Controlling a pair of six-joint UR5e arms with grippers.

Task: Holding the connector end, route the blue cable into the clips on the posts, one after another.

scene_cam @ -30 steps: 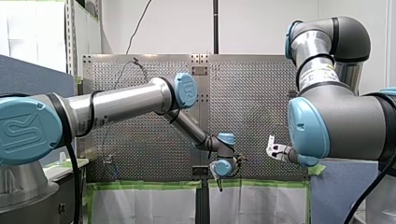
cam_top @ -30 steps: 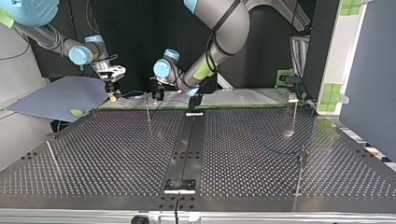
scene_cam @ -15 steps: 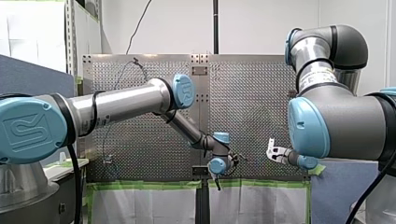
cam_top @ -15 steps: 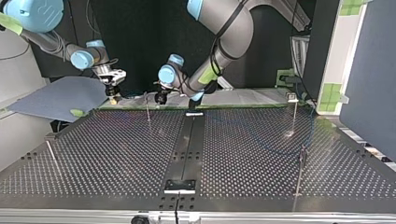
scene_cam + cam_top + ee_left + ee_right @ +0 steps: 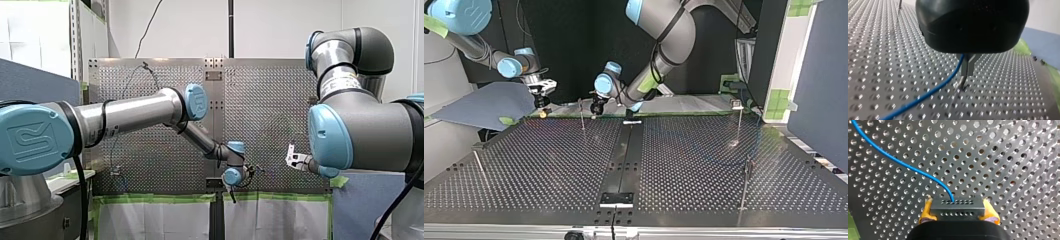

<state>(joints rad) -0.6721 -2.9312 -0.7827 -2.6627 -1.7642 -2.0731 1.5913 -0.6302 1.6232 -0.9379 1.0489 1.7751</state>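
In the right wrist view my right gripper [image 5: 958,216] has its yellow pads [image 5: 926,212] shut on a dark grey connector block [image 5: 957,207]. The blue cable [image 5: 898,161] leaves the block's face and curves away over the perforated upright board. In the left wrist view my left gripper [image 5: 968,68] is black with metal fingers pressed together, and the blue cable [image 5: 930,91] runs out from between them down to the board. In the top view my left gripper [image 5: 596,106] hangs just beside a thin post [image 5: 582,114], with my right gripper [image 5: 542,104] further to the view's left.
More thin posts stand on the board: one at the top view's far right [image 5: 740,120], one at the near right [image 5: 746,182], one at the near left [image 5: 479,167]. A dark rail [image 5: 624,155] runs down the middle. A grey-blue sheet [image 5: 484,105] lies beyond the far left edge.
My left arm has shifted a little, keeping its gripper at about the same height. My right gripper has dipped slightly at the board's lower edge. Both grips are unchanged.
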